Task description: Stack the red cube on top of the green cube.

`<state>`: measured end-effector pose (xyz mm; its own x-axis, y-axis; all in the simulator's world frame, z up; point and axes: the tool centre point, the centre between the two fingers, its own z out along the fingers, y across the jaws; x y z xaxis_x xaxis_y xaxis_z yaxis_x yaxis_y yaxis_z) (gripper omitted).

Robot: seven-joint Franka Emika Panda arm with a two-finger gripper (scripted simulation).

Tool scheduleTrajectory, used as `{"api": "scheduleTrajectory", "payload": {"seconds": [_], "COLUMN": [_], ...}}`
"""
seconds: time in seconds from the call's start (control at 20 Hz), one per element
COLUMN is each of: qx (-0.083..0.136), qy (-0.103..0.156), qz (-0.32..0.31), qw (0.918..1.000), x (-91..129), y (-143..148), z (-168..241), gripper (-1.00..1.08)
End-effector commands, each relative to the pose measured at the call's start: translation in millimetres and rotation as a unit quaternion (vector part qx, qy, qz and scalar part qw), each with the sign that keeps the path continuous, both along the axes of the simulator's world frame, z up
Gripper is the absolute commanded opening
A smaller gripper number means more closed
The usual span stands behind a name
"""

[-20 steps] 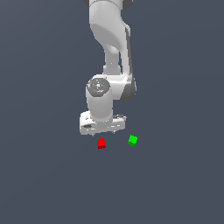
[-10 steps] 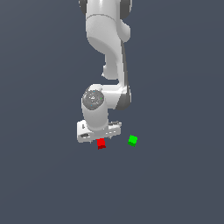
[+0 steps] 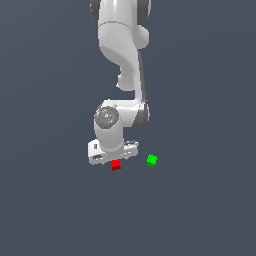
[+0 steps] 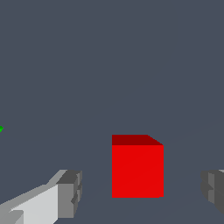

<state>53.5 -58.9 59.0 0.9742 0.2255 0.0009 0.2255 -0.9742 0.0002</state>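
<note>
The floor [image 3: 200, 210] is a flat, plain slate-grey surface that fills both views, with no edge, seam or marking to be seen. Two things lie directly on it. The red cube [image 3: 115, 164] sits flat on the floor, and in the wrist view [image 4: 137, 166] its top face is bright and its side face a darker red. The green cube [image 3: 151, 160] rests on the floor to the exterior view's right of the red cube, near it but clearly apart, with bare floor between them. In the wrist view only a sliver of the green cube [image 4: 1, 128] shows at the picture's edge.
</note>
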Motion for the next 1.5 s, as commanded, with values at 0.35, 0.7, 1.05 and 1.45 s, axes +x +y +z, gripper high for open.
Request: {"api": "scheduleTrajectory", "payload": {"seconds": [0.35, 0.7, 1.05, 1.45], "qx": [0.000, 0.000, 0.000, 0.000], "qy": [0.000, 0.000, 0.000, 0.000], "qz": [0.001, 0.001, 0.001, 0.001], "qw": [1.0000, 1.0000, 1.0000, 1.0000], "x": [-0.3, 0.6, 0.5, -0.4], "y": [0.2, 0.1, 0.1, 0.2], "z": [-38.5, -39.0, -38.9, -19.2], "gripper": [1.00, -1.00, -1.00, -1.00]}}
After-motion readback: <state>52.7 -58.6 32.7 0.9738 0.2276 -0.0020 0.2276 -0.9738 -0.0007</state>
